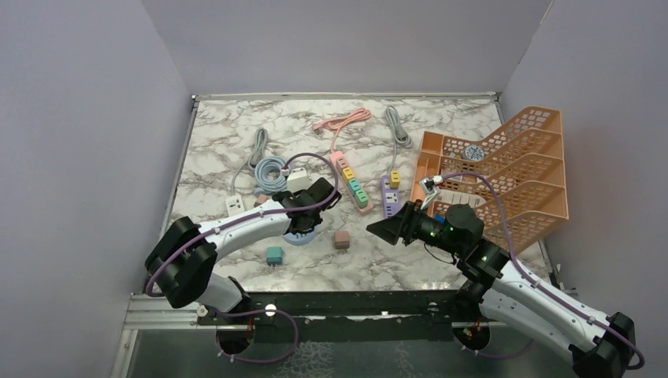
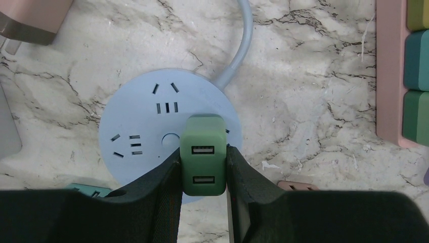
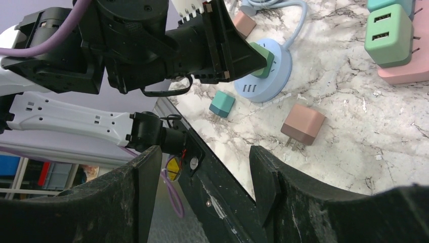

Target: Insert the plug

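Left wrist view gives you the clearest look. The left gripper [image 2: 203, 169] is clamped on the green plug [image 2: 203, 152], one black finger pressed to each side and its two USB ports facing the camera. The plug stands over the right part of the round blue socket [image 2: 144, 134], touching its top face. Its prongs are hidden beneath it, so you cannot tell whether they sit in any slots. Two sets of slots on the disc's left and upper part are bare. The disc's pale blue cord [image 2: 242, 48] runs away toward the far side.

From the top external view, the socket lies on the marble table [image 1: 228, 134] left of the middle, nearer the near edge than the far one. A teal plug [image 1: 274, 254] lies just beside it toward the near edge, and a brown-pink plug [image 1: 341, 239] lies near it on the right. A pink power strip [image 1: 352, 183] and a purple power strip [image 1: 391, 198] lie around the table's middle. An orange rack [image 1: 524, 161] stands along the right edge.

Your right gripper [image 3: 202, 169] hangs over the near edge right of the middle, its fingers spread apart and holding nothing, pointing toward the socket.
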